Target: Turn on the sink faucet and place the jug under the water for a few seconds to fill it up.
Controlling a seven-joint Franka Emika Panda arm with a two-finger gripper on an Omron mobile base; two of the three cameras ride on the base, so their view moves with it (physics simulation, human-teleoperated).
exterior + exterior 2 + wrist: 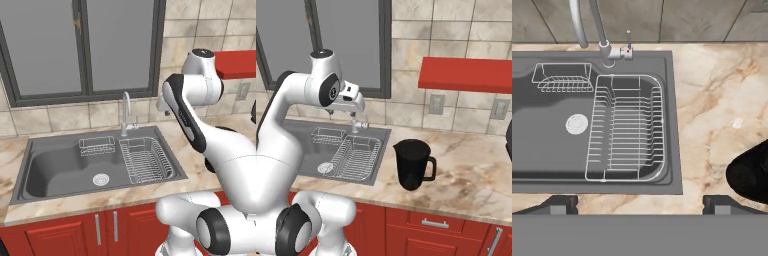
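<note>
The chrome gooseneck sink faucet (pixel 125 111) stands behind the dark grey sink (pixel 50 165), and its small side lever (pixel 628 49) points up. No water runs from the spout. On the marble counter right of the basin stands the matte black jug (pixel 413 165), upright, its handle to the right; its edge shows as the jug (pixel 751 175) at the lower right of the hand view. My gripper (pixel 342 114) hangs open and empty high above the sink's right half, near the faucet and well left of the jug. Its fingertips (pixel 559 204) are spread wide.
A wire dish rack (pixel 145 160) fills the basin's right side, with a small wire basket (pixel 96 146) at the back and the round drain (pixel 101 179) in the middle. A red shelf (pixel 466 74) projects from the tiled wall above the counter. A window (pixel 80 45) is behind the sink.
</note>
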